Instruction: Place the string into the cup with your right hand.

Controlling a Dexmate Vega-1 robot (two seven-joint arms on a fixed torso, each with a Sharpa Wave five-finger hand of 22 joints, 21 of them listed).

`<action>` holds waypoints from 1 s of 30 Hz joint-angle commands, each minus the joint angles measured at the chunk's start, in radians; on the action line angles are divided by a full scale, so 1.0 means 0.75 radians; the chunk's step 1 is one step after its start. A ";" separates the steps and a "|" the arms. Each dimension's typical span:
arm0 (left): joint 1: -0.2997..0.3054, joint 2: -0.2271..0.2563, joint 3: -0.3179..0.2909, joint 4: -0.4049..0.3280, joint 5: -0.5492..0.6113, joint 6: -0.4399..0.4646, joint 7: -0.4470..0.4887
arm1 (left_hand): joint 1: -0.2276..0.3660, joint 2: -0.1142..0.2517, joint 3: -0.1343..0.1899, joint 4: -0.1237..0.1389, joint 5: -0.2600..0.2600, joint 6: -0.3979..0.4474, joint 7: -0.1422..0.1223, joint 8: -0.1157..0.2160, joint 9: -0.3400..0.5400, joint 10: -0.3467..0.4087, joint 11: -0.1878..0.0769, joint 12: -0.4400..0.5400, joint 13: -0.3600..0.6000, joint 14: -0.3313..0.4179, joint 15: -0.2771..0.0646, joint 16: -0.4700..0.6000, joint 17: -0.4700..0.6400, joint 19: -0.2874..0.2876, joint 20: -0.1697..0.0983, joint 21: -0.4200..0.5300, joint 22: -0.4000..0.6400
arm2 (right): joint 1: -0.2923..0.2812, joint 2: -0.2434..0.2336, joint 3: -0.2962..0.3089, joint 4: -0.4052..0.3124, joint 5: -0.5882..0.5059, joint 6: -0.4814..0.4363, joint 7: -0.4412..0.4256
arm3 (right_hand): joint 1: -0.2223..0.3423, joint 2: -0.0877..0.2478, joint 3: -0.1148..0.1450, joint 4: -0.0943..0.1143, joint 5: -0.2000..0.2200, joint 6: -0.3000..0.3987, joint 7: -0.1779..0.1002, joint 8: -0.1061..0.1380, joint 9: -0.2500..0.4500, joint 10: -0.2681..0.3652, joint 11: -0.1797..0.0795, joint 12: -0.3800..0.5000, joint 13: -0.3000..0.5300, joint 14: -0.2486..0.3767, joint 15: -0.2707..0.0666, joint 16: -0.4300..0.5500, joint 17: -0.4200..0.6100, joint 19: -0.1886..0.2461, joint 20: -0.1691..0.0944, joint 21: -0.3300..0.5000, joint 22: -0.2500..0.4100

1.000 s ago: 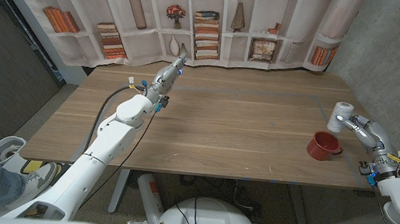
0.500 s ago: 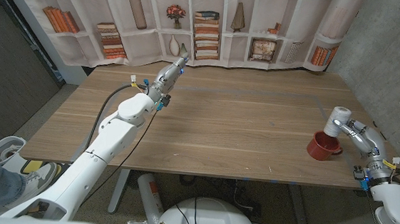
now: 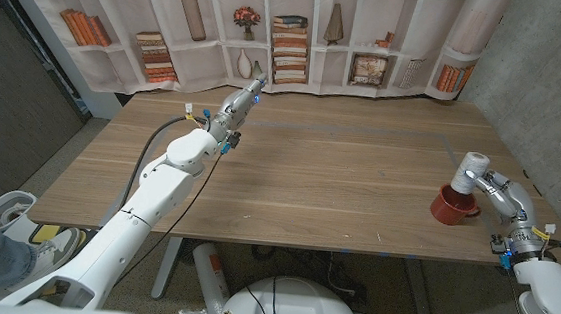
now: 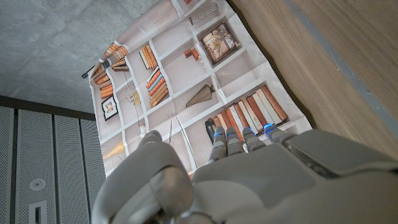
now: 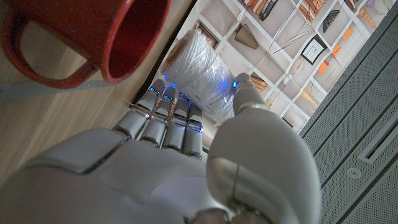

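In the head view, the right hand (image 3: 494, 187) holds the string (image 3: 472, 164), a white spool, just above the red cup (image 3: 451, 205) near the right edge of the worktop (image 3: 320, 170). The spool looks wide against the mouth, so a release off centre could catch the rim or tip the cup. The left hand (image 3: 238, 105) is stretched out far away, fingers straight, holding nothing.

In the right wrist view, the fingers (image 5: 166, 111) and thumb clamp the spool (image 5: 198, 70) beside the cup's mouth (image 5: 118, 38).
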 commanded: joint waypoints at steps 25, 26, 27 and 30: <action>-0.041 -0.019 0.040 0.040 0.018 0.030 -0.028 | 0.009 0.011 -0.013 0.003 -0.004 0.011 0.004 -0.003 0.003 0.003 -0.005 -0.002 0.004 -0.001 -0.002 -0.001 0.006 -0.055 -0.021 0.000 0.007 | 0.008 -0.035 -0.083 0.101 0.074 0.061 0.020 | 0.060 0.022 0.020 0.009 0.012 0.117 -0.199 -0.043 0.001 -0.040 0.015 -0.027 0.003 -0.046 -0.074 -0.003 0.000 -0.035 -0.044 -0.008 0.003; -0.040 -0.020 0.040 0.040 0.020 0.029 -0.025 | 0.009 0.011 -0.014 0.003 -0.004 0.010 0.004 -0.003 0.003 0.003 -0.005 -0.002 0.004 -0.001 -0.001 -0.001 0.006 -0.055 -0.022 0.000 0.007 | 0.005 -0.037 -0.083 0.099 0.073 0.060 0.018 | 0.058 0.014 0.018 0.009 0.012 0.100 -0.201 -0.049 0.001 -0.045 0.017 -0.029 0.004 -0.051 -0.071 -0.003 0.001 -0.040 -0.042 -0.009 0.002; -0.041 -0.020 0.039 0.040 0.019 0.028 -0.028 | 0.009 0.011 -0.014 0.003 -0.004 0.009 0.003 -0.004 0.003 0.003 -0.006 -0.002 0.004 -0.001 -0.001 -0.001 0.006 -0.055 -0.021 -0.001 0.007 | 0.005 -0.038 -0.084 0.100 0.075 0.062 0.019 | 0.058 0.011 0.017 0.009 0.012 0.091 -0.204 -0.051 0.001 -0.050 0.015 -0.031 0.004 -0.058 -0.069 -0.004 0.001 -0.044 -0.040 -0.010 0.002; -0.041 -0.020 0.040 0.039 0.021 0.028 -0.027 | 0.009 0.012 -0.015 0.003 -0.004 0.010 0.003 -0.004 0.003 0.003 -0.004 -0.002 0.004 -0.002 -0.001 -0.001 0.006 -0.056 -0.021 -0.001 0.007 | 0.001 -0.040 -0.085 0.102 0.080 0.066 0.021 | 0.057 -0.002 0.014 0.009 0.014 0.044 -0.211 -0.063 0.002 -0.064 0.014 -0.035 0.005 -0.069 -0.066 -0.003 0.002 -0.049 -0.034 -0.009 0.002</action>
